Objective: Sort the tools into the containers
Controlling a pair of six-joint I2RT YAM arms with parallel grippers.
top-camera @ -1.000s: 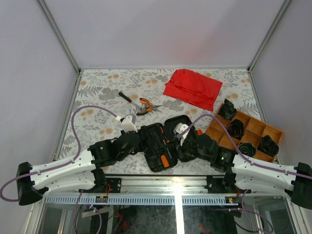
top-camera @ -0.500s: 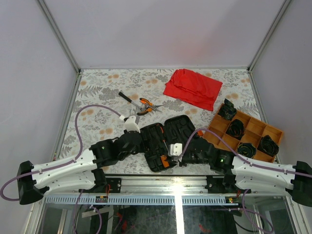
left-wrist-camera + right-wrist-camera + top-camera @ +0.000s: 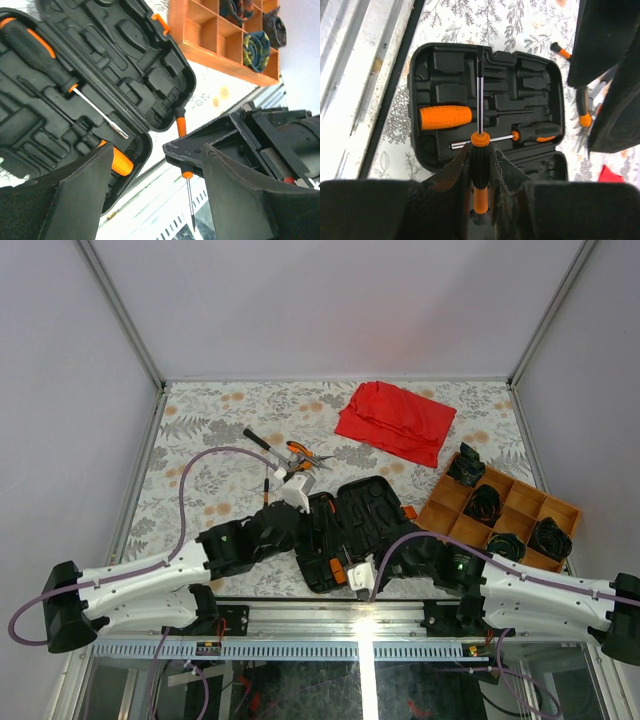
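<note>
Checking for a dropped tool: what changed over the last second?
The right claw, shut on a slim screwdriver, drew back over the open case toward the near edge. The left claw, open and empty, shifted right toward the case. Nothing visibly grabbed or released. Case, pliers, red cloth and tray stayed put.

I record the tool case [image 3: 365, 502] as plain black with an orange latch [image 3: 409, 511], holding a stubby orange handle [image 3: 445, 116] and a black-and-orange driver [image 3: 537, 132]; the screwdriver [image 3: 480, 172] in my right hand [image 3: 480, 152] has a black ribbed grip with an orange collar. The desk [image 3: 200, 440] is pale, printed with grey leaves and orange blossoms, and bears a red cloth [image 3: 395, 420], orange-handled pliers [image 3: 300, 454] and an orange-brown tray [image 3: 445, 502]; my arms [image 3: 140, 580] are white and black, their cables [image 3: 190, 475] purple.
</note>
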